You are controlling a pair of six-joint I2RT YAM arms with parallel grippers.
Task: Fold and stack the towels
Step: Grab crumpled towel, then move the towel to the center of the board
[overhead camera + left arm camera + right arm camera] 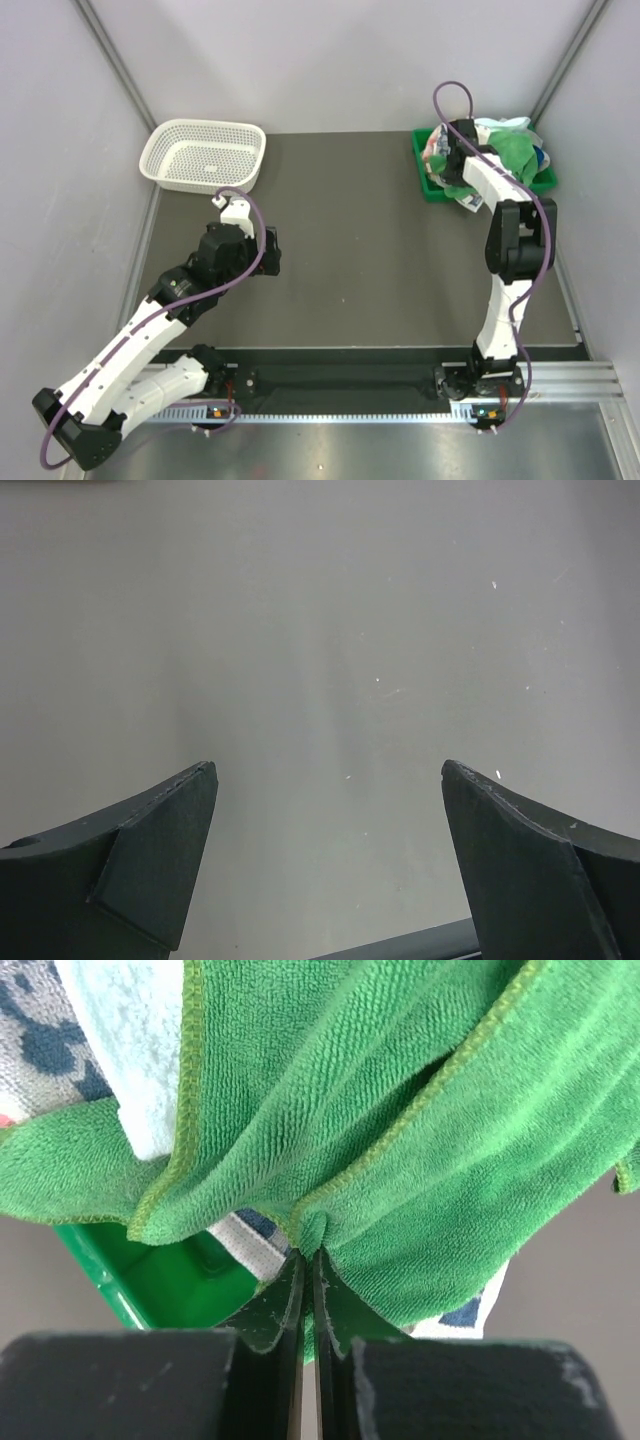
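The right gripper [308, 1260] pinches the bright green towel [400, 1110], bunched right at its fingertips; the left gripper [328, 772] is wide open.

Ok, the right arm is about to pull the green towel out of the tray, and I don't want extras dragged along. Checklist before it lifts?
1. Right gripper shut on the bright green towel: ok.
2. Only that towel pinched: cannot tell; a white-and-blue cloth edge sits right at the fingertips.
3. Towel free of the pile: not ok; it overlaps the pale mint towel.
4. Left gripper open, holding nothing: ok.
5. Left arm away from the green tray: ok; it is nearer the white mesh basket.
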